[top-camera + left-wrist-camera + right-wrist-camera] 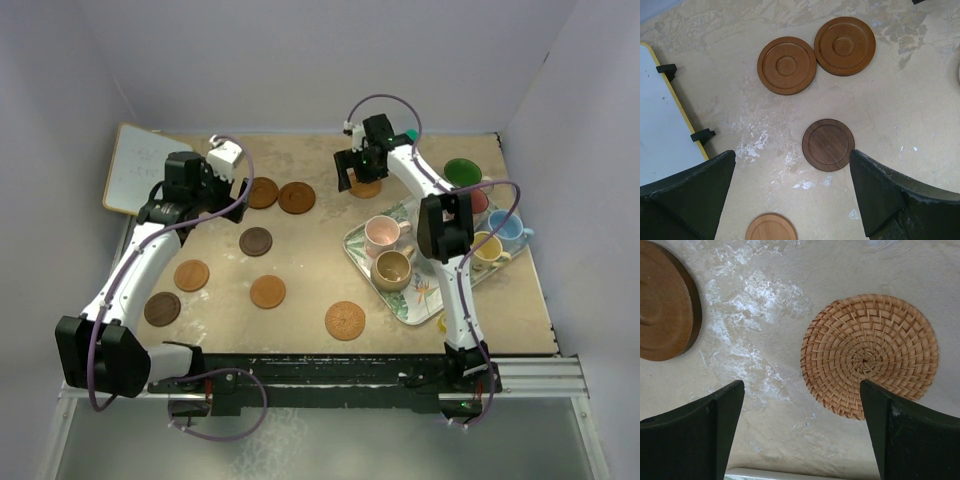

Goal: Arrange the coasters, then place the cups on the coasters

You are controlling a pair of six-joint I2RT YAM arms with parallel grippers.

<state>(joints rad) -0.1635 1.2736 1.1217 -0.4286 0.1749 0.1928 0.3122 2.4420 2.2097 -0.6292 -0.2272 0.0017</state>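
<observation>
A white board [138,168] is seen at the upper left of the top view. Just to its right, the left gripper [232,183] is held wide open above the table [310,260], and nothing is gripped by it. In the left wrist view, a dark coaster [828,145] is seen flat on the table between the fingers [690,200], nearer the finger at the right of the frame. Two ringed coasters [786,65] are laid just beside each other at the top of that view. A light coaster [771,227] is cut off by the bottom edge.

In the top view, more coasters [268,291] are spread apart over the left and middle of the table. A patterned coaster [345,320] is seen at the lower middle.

The right gripper [358,178] is held wide open at the upper middle, and nothing is gripped by it. A woven coaster [869,355] is seen flat on the table under it, closer to the finger at the right of the right wrist frame.

A tray [415,305] is placed at the right. A pink cup [382,235] and a tan cup [392,270] are stood on it. A yellow cup [485,250], a blue cup [505,228], a red cup [480,203] and a green cup [462,172] are seen further right, partly hidden by the arm.
</observation>
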